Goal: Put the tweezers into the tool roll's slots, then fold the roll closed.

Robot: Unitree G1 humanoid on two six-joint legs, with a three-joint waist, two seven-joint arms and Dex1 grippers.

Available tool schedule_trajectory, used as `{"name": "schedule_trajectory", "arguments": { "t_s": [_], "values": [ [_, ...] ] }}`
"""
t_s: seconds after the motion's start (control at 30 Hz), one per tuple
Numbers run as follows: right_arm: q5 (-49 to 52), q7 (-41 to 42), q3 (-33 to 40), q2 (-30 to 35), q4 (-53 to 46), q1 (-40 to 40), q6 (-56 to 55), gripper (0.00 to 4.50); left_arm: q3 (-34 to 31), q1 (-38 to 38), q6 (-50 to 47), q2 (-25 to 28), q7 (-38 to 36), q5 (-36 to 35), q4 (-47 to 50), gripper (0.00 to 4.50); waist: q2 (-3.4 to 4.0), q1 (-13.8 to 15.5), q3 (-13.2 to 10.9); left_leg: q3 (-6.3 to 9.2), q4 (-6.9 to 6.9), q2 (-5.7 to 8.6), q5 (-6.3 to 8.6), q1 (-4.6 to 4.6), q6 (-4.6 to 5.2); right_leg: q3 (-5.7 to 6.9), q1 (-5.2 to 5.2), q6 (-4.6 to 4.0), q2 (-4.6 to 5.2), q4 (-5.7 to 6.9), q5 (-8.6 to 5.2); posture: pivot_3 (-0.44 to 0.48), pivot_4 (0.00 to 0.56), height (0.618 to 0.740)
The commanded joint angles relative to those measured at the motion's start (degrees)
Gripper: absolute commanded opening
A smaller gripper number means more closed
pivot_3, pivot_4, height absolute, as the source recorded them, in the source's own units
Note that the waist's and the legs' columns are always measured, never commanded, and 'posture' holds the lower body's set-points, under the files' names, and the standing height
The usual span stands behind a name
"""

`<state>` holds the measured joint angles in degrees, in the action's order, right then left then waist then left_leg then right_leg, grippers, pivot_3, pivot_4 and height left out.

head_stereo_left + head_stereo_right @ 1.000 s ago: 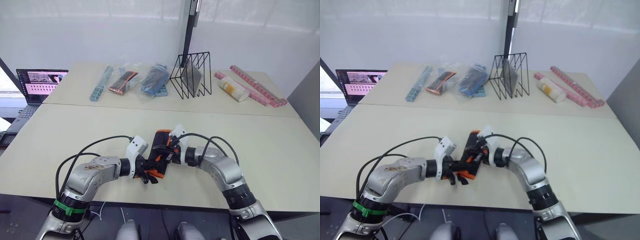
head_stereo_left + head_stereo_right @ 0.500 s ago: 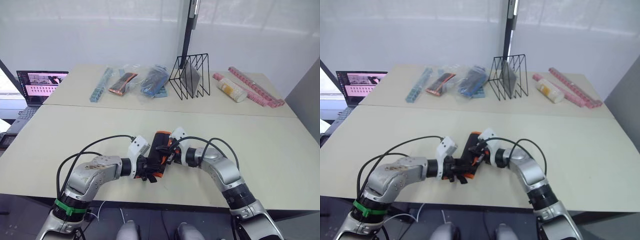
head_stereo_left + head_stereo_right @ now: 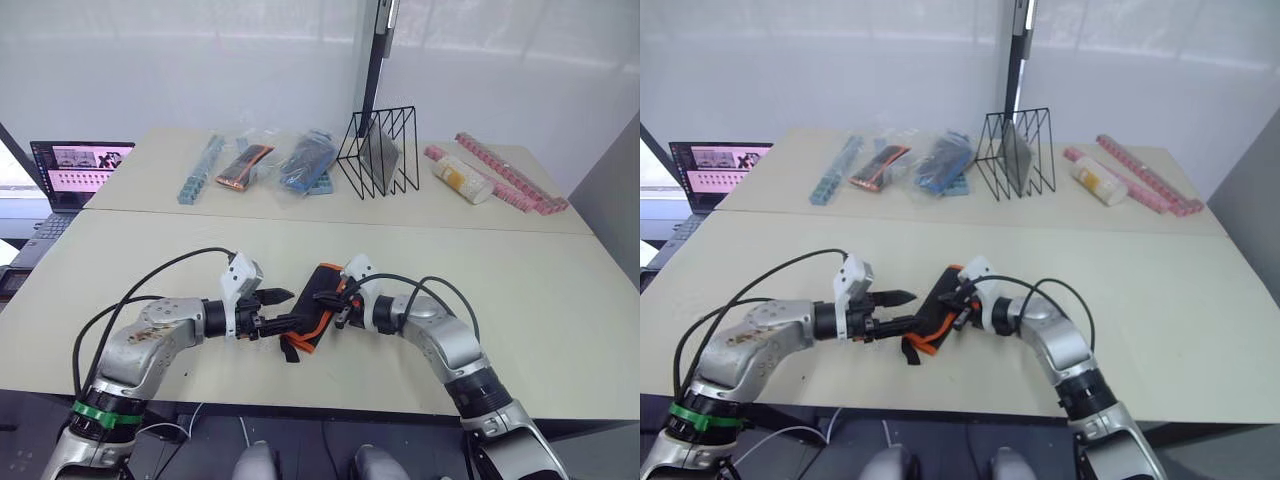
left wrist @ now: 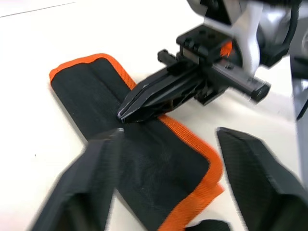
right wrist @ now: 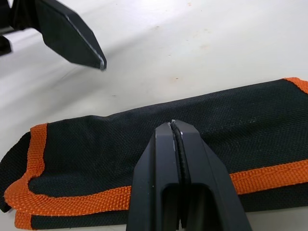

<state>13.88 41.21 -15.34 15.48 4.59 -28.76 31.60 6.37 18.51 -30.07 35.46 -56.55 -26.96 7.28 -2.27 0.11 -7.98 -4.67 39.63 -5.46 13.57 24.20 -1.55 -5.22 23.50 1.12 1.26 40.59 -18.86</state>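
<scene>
The tool roll point(image 3: 318, 305) lay folded shut at lower centre of the head views, near the table point(image 3: 560, 330)'s front edge, its long axis slanting from lower left to upper right, bare tabletop all round. The right gripper point(image 4: 126, 114), fingers pressed together, touched its black fabric face. The left gripper point(image 3: 282, 296), fingers spread, hovered just left of the roll.

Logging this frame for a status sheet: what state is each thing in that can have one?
tool roll: folded closed, lying flat on the table, strap end trailing toward the robot.
left end effector: open, apart from the roll.
right end effector: fingers shut, tips pressed on the roll's outer face.
laptop: open, screen lit.
wire rack: upright.
</scene>
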Motion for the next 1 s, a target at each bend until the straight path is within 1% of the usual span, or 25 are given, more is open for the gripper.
{"name": "schedule_trajectory", "arguments": {
  "t_s": [0.03, 0.13, 0.2, 0.27, 0.37, 0.5, 0.63, 0.8, 0.93, 1.0],
  "values": [
    [-2.25, -1.10, -0.27, 1.34, 3.42, 1.04, 2.06, 0.00, 2.30, 3.03, 8.16, -1.70, -4.33, 3.20, -4.33, 1.72, 0.00, 0.14, 0.00, 0.00, 0.01, 0.00, 0.00, 0.01, 0.00, 0.00, 0.00, 0.00, 0.00, 0.00, 0.00, 0.000, 0.150, 0.687],
    [-2.23, -1.28, -0.17, 1.58, 2.64, 1.31, 2.37, 0.00, 3.75, 4.92, 13.21, -3.75, -6.15, 5.68, -9.16, 0.71, 0.00, 0.21, 0.00, 0.00, 0.05, 0.00, 0.00, 0.05, 0.00, 0.01, 0.01, 0.00, 0.00, 0.00, 0.00, 0.000, 0.150, 0.687],
    [-2.14, -1.40, -0.12, 1.86, 1.71, 1.87, 2.73, 0.00, 4.21, 5.56, 14.85, -4.92, -7.30, 6.16, -10.78, 0.06, 0.00, 0.17, 0.00, 0.00, 0.05, 0.00, 0.00, 0.07, 0.01, 0.00, 0.03, 0.00, -0.01, 0.00, 0.00, 0.000, 0.150, 0.687],
    [-2.11, -1.54, -0.11, 2.09, 0.89, 2.50, 2.99, 0.00, 4.43, 6.30, 15.48, -6.18, -8.17, 6.21, -11.91, 0.02, 0.01, 0.25, -0.01, 0.01, 0.04, 0.00, 0.01, 0.10, 0.02, 0.01, 0.06, 0.01, -0.01, 0.00, 0.00, 0.000, 0.150, 0.687],
    [-2.03, -1.89, -0.25, 2.28, -0.29, 3.34, 3.41, 0.00, 5.78, 6.91, 15.86, -6.69, -9.64, 7.86, -14.24, 0.02, 0.02, 0.44, -0.01, 0.00, 0.07, 0.00, 0.04, 0.16, 0.07, 0.01, 0.07, 0.02, 0.00, 0.00, -0.01, 0.000, 0.150, 0.687],
    [-1.83, -2.19, -0.19, 2.21, -2.11, 3.79, 2.71, 0.00, 9.46, 5.69, 19.18, -5.75, -11.75, 13.02, -20.41, 0.02, 0.02, 0.44, -0.01, 0.00, 0.07, 0.00, 0.06, 0.15, 0.11, 0.01, 0.06, 0.04, 0.00, -0.01, -0.02, 0.000, 0.150, 0.687],
    [1.14, -0.30, 1.61, 1.39, -6.04, 3.91, -0.22, 0.00, 10.70, 6.11, 21.22, -6.49, -11.12, 15.78, -25.72, 0.02, 0.13, 0.51, 0.04, 0.02, 0.06, 0.00, 0.09, 0.08, 0.16, 0.04, -0.10, 0.06, 0.00, -0.17, -0.03, 0.000, 0.150, 0.687],
    [2.09, 4.45, 0.77, 3.03, -9.65, 5.01, -3.19, 0.00, 11.09, 6.45, 21.73, -6.29, -11.77, 16.18, -26.74, 0.02, 0.17, 0.41, 0.04, 0.05, 0.07, 0.00, 0.09, 0.05, 0.16, 0.07, -0.20, 0.06, 0.00, -0.25, -0.02, 0.000, 0.150, 0.687],
    [-0.36, 4.30, -1.24, 3.06, -7.64, 5.63, -3.51, 0.00, 11.05, 5.86, 21.49, -5.94, -12.03, 16.01, -25.72, 0.02, 0.21, 0.32, 0.05, 0.06, 0.06, -0.02, 0.09, 0.02, 0.16, 0.07, -0.22, 0.06, -0.01, -0.25, -0.02, 0.000, 0.150, 0.687],
    [-3.11, 1.83, -2.37, 2.43, -3.56, 5.66, -3.32, 0.00, 10.99, 5.61, 21.43, -5.80, -11.98, 15.98, -25.13, 0.02, 0.22, 0.27, 0.06, 0.06, 0.06, -0.02, 0.09, 0.02, 0.16, 0.07, -0.22, 0.06, -0.01, -0.25, -0.02, 0.000, 0.150, 0.687]
  ]
}}
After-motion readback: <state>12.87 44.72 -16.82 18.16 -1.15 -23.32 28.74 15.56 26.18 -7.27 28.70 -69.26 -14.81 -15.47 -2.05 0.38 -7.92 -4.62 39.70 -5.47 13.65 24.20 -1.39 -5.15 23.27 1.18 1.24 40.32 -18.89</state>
